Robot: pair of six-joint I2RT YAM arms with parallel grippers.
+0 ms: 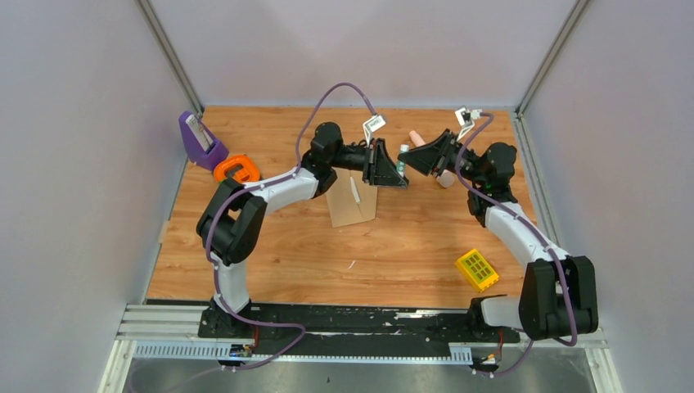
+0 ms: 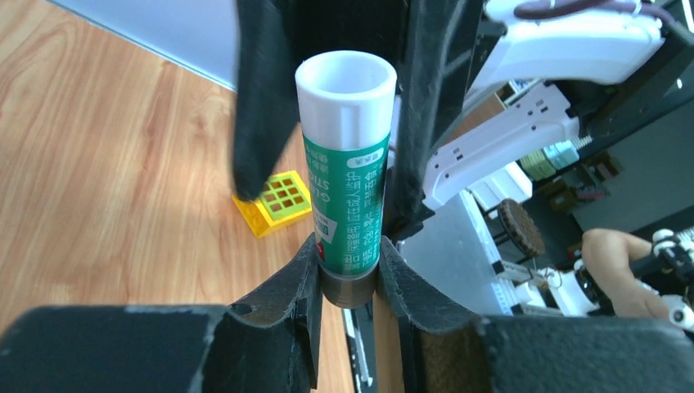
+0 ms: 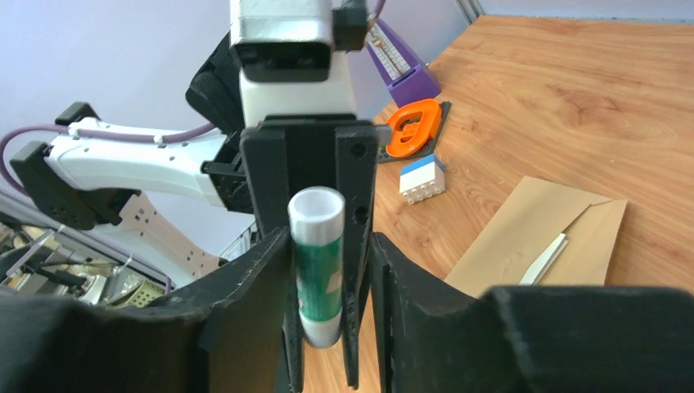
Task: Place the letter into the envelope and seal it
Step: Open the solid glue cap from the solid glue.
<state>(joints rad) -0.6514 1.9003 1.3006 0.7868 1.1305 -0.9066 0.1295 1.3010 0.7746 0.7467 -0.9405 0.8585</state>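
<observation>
Envelope (image 1: 348, 211) of tan kraft paper is seen lying flat on the wooden table (image 1: 393, 262), just nearer the arm bases than the two grippers and partly overlapped by the left arm in the top view. Its flap appears to lie open, and the letter (image 3: 547, 258) is shown only as a narrow pale strip at the mouth, the rest being hidden inside. Above the table the two arms are seen tip to tip, and a glue stick (image 2: 348, 172) with a green label and a white cap is found between them. The stick's white lower end is pinched between the fingers of the left gripper (image 2: 346, 250). The right gripper (image 3: 329, 239) is set around the stick from the opposite side. In the left wrist view its fingers are seen on either side of the white cap, yet in its own view a gap is seen beside the stick, so its jaws are not pressed on it. A yellow gridded block (image 1: 477, 270) is seen near the right arm, well apart from the envelope
</observation>
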